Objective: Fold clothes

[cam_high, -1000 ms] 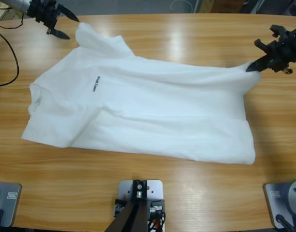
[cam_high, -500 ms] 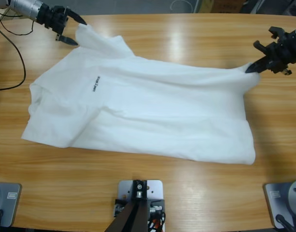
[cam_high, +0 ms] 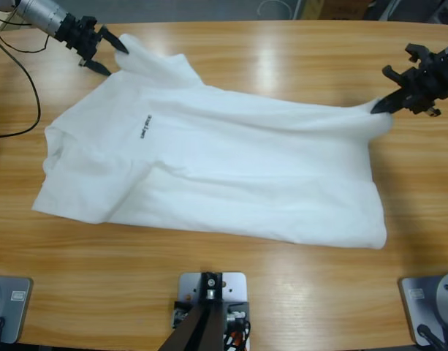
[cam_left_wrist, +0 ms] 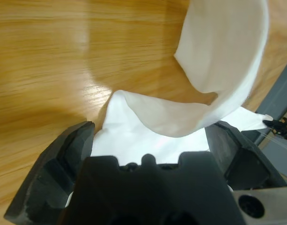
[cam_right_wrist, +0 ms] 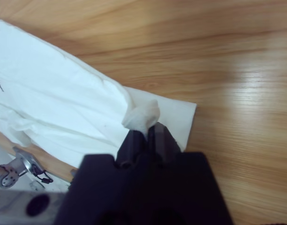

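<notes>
- The right gripper (cam_right_wrist: 144, 132), two black jaws, is clenched on a small bunched tuft of the plain white short-sleeved cotton T-shirt (cam_high: 231, 172), at the hem corner farthest from the shirt's tiny dark chest logo (cam_high: 144, 126).
- The left gripper (cam_left_wrist: 152, 140) has its jaws spread wide, with a curled flap of the shirt's cloth lying between them; nothing is gripped. In the high view it sits at the sleeve end of the shirt, just beyond the logo toward the table's far edge.
- The shirt lies spread across the middle of the long wooden table (cam_high: 282, 51), logo upward, mostly flat with soft wrinkles.
- The cloth looks light, limp and not slippery: it will sag and fold wherever it is unsupported, so a pinch at one corner drags the rest along.
- The best holds seem to be corners and seams: the hem corner already pinched, and the sleeve or shoulder edge beside the logo for the open gripper.
</notes>
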`<state>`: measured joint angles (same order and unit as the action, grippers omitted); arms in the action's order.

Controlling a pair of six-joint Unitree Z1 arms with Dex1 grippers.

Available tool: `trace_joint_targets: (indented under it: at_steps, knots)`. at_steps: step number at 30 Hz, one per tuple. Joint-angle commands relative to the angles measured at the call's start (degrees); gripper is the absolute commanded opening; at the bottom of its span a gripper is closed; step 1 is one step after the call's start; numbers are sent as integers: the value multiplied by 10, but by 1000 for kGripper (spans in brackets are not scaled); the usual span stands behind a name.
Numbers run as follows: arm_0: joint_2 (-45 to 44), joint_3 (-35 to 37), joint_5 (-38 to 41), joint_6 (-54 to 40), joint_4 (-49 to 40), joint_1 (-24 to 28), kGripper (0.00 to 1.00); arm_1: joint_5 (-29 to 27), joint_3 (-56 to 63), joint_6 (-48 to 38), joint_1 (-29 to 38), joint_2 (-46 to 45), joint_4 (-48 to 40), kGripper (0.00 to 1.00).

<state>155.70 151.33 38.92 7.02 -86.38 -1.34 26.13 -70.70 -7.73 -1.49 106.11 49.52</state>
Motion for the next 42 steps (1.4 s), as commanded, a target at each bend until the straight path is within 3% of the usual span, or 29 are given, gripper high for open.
trace_joint_targets:
  at_steps: [1,12,20,24,27,28,42]
  knots:
    - [-9,336,31,24,18,-4,908,-9,15,13,5,26,-3,0]
    - [17,336,75,59,71,-8,894,-10,14,15,5,27,0,0]
    - [21,336,93,76,92,-11,701,-9,13,16,5,29,2,0]
    - [22,336,96,76,92,-11,422,-10,11,17,5,26,6,0]
    - [23,336,96,76,91,-13,46,-10,11,18,5,27,6,0]
    - [23,336,96,76,91,-13,0,-10,11,18,5,27,6,0]
    - [21,335,91,76,72,-9,0,-10,10,18,5,25,6,0]
